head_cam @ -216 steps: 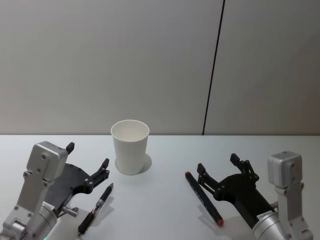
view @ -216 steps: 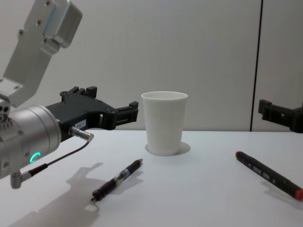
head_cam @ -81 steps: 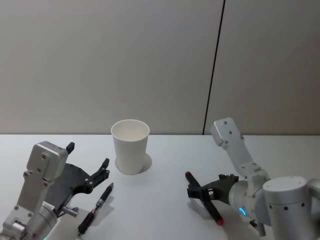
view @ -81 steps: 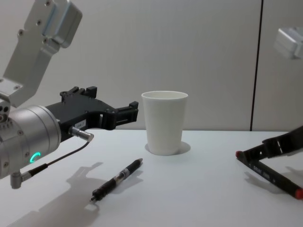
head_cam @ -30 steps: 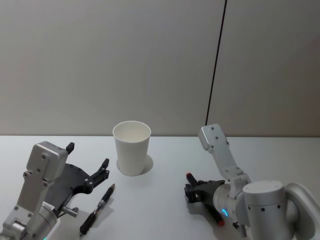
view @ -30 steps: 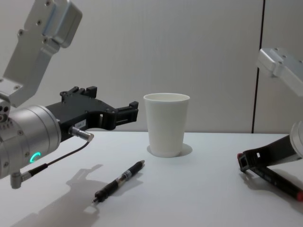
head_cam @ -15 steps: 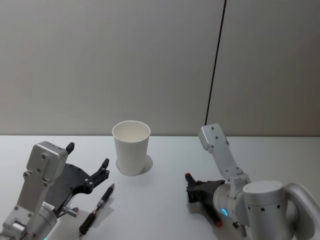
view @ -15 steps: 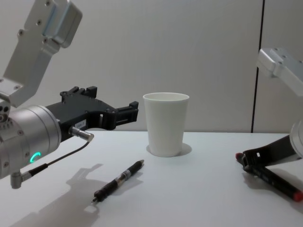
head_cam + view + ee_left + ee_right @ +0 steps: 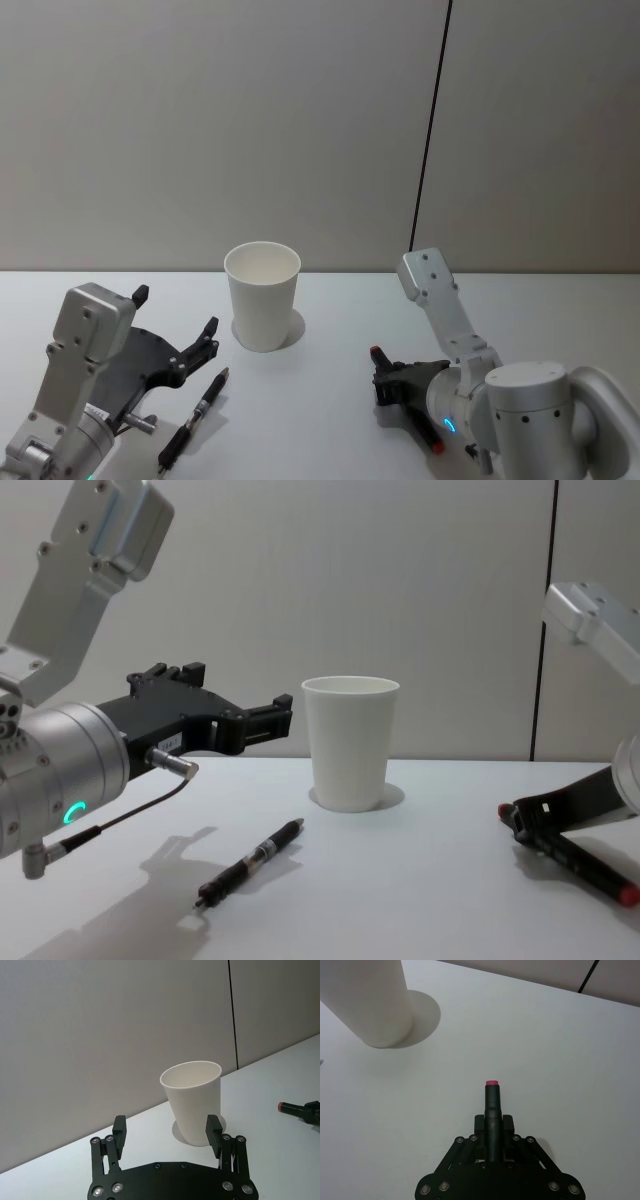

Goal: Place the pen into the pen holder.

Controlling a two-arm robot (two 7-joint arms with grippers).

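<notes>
Right jaws low, tight around pen (image 9: 492,1105)

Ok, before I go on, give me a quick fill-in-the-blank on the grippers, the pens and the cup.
The right gripper is shut on the marker pen, whose tip is coloured ___.
The left gripper hangs with its fingers ___.
The slim pen lies nearest the ___ gripper.
The pen holder stands upright, with ___ pens outside it.
Missing words: red; open; left; two.
</notes>
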